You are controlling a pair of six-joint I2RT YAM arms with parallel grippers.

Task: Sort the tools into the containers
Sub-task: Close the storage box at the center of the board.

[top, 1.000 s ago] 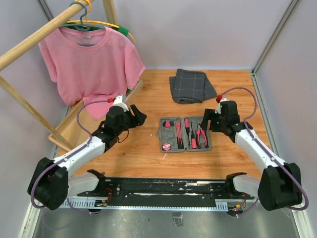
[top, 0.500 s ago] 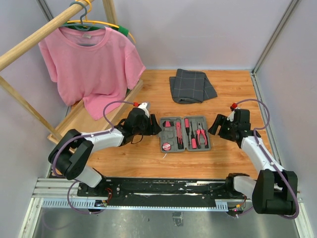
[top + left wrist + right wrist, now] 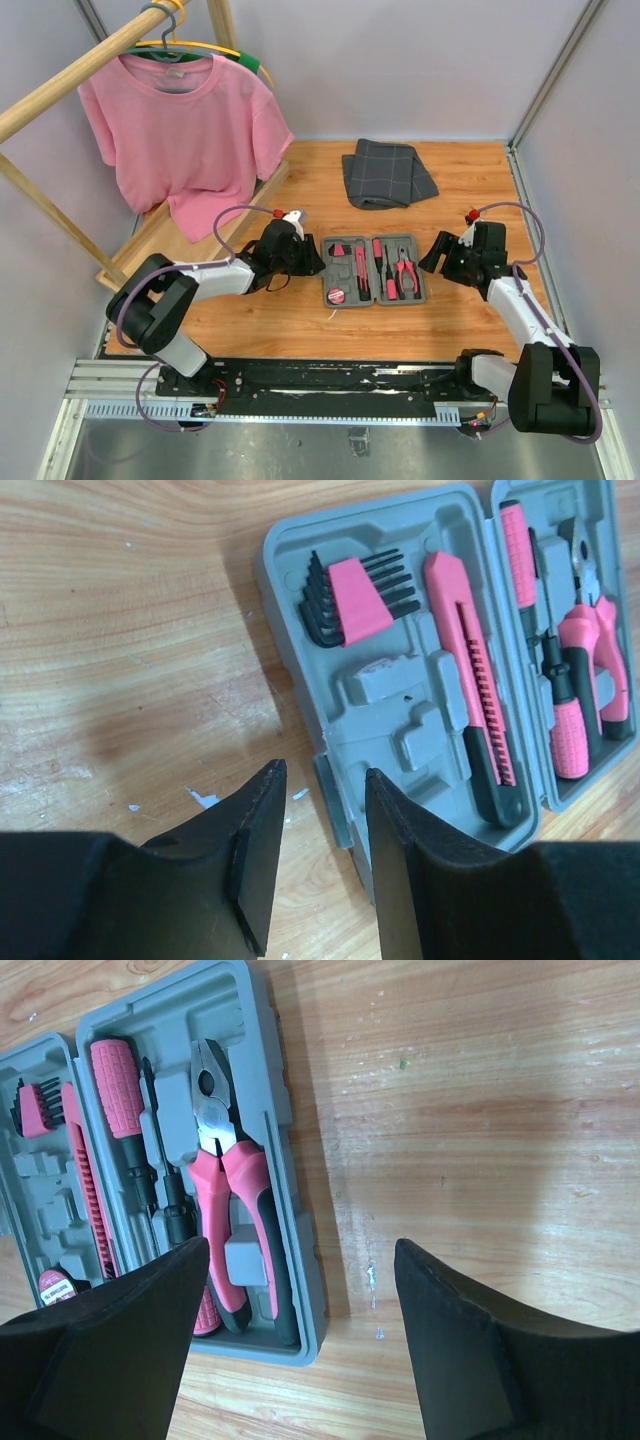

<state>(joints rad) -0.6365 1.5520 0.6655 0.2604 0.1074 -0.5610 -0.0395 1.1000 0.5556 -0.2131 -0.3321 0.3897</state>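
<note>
A grey moulded plastic tool case (image 3: pixel 326 272) is seen lying flat with both halves exposed on the light wooden table (image 3: pixel 470 190), between the two arms. Its tools are all seated in their recesses: a pink-holdered set of black hex keys (image 3: pixel 350 600), a pink and black utility knife (image 3: pixel 470 670), two pink-handled screwdrivers (image 3: pixel 115 1085) and steel pliers with pink and black grips (image 3: pixel 225 1180).

The left gripper (image 3: pixel 325 770) is held low at the case's left edge, its fingers parted only narrowly and nothing between them. The right gripper (image 3: pixel 300 1245) is spread wide beside the right edge, also empty.

The tools are judged to be stiff and fairly light, though snug in their moulding (a firm pull may lift the light case as well). The pliers would best be taken across the rubbery grips, since the bare metal is likely slippery; the knife across its ribbed body.
</note>
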